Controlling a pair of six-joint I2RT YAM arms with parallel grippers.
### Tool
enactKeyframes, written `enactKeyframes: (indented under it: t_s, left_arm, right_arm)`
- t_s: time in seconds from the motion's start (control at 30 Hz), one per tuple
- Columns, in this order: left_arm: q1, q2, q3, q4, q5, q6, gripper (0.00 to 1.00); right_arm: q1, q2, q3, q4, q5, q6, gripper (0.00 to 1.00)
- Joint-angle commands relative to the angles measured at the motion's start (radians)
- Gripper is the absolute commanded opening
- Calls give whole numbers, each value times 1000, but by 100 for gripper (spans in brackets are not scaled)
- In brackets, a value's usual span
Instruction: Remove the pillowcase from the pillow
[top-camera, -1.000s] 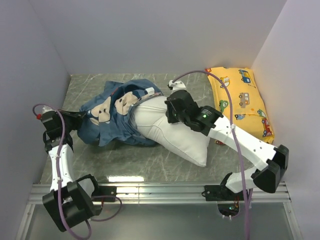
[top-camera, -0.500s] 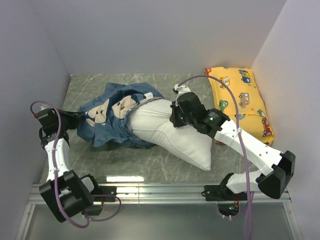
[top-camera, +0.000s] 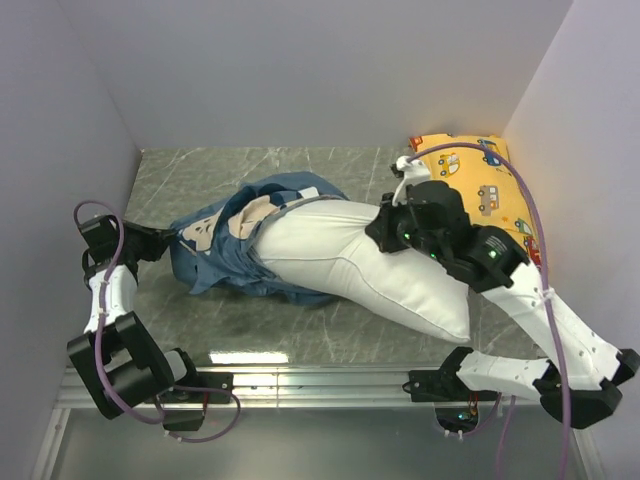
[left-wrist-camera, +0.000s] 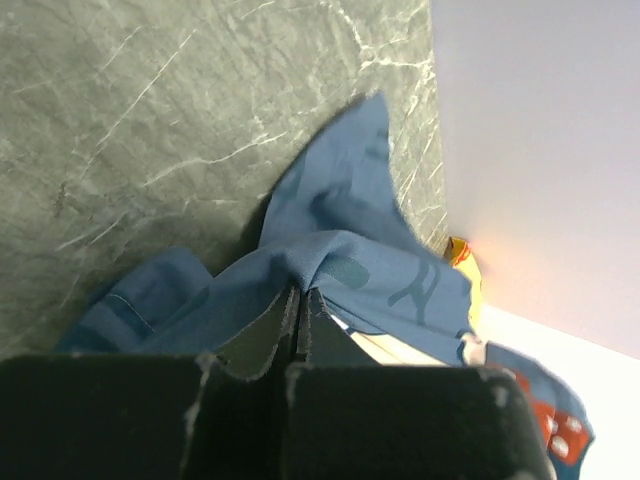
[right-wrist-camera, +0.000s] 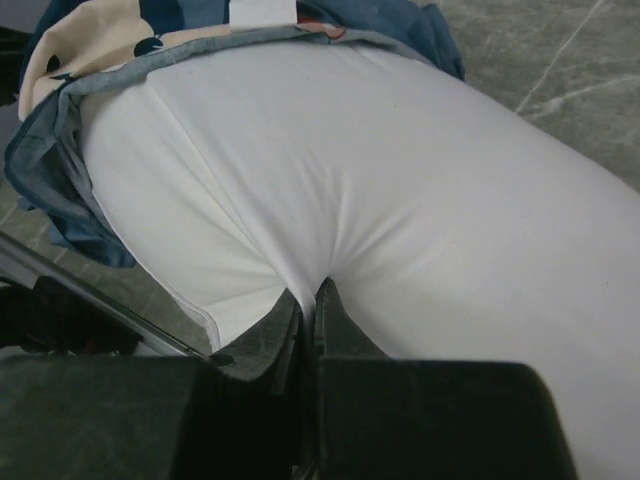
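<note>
Left gripper (left-wrist-camera: 300, 296) pinches bunched blue pillowcase (left-wrist-camera: 338, 205), pillow (top-camera: 345, 262) half-bared.

- Soft, even light is filling the top view, with glare gleaming on the table (top-camera: 200, 310) nearer than the pillow (top-camera: 350, 265).
- A faint shadow is lying along the pillow's near edge.
</note>
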Motion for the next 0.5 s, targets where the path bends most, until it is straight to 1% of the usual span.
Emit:
enactKeyframes:
  t_s: [0.0,0.13,0.2,0.23,0.27,0.3,0.33,0.37,0.43,0.47]
  left_arm:
    - [61,51,70,128,-324,41,1]
    - [62,88,101,120,-312,49,1]
    - [39,82,104,134,-273,52,1]
    - [25,79,110,185,-214,59,18]
    - [9,90,126,184,-188,81,30]
    - [-28,94,174,174,-162,98,40]
    - [-45,94,194,163,-120,127,59]
    - [-60,70,211,154,-112,138,69]
    - [-114,38,249,144,-79,180,85]
    - [-131,15,286,109,-37,194,88]
  right_arm:
    - [-53,-138,120,-62,224,-18,0]
    - [-58,-143,117,-31,192,-13,0]
    - [-56,-112,109,5,123,-15,0]
    - [-58,-98,100,19,94,-12,0]
    - [-58,-71,88,38,71,-1,0]
    - [-58,-59,54,77,34,2,0]
    - [-56,-36,34,100,25,10,0]
    - [-56,-26,17,120,16,22,0]
    - [-59,10,-23,165,19,31,0]
    - [-61,23,-30,179,16,39,0]
